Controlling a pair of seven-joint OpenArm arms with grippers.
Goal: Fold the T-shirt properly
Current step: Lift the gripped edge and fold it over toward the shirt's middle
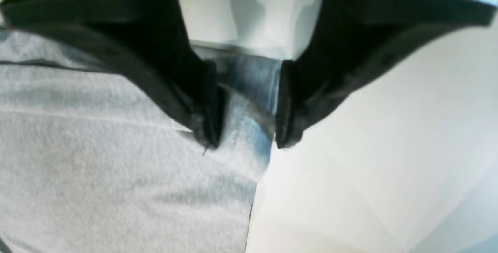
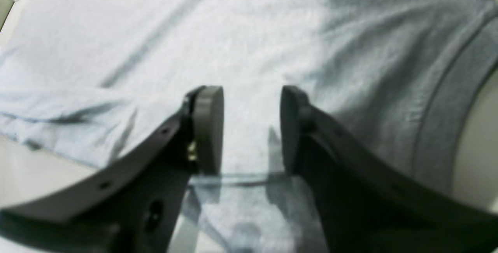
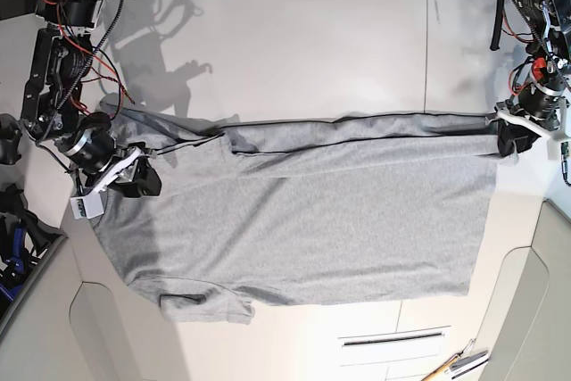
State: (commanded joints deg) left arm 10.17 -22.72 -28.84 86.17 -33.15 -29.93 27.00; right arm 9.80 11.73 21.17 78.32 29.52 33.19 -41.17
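Looking from the base, you see the T-shirt [image 3: 303,220] spread flat on the table [image 3: 312,51]. Your left gripper [image 1: 245,128] pinches its hem corner; the right gripper [image 2: 252,128] hangs open over the shoulder — only the wrist views show this.

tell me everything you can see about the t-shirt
The T-shirt is heather-grey, soft knit, lying mostly flat on the white table, plain side up. Its far long edge is folded over in a band. One short sleeve sticks out at the near edge. The ribbed collar shows in the right wrist view. The left gripper pinches one corner; the right gripper is open over the cloth near the collar.
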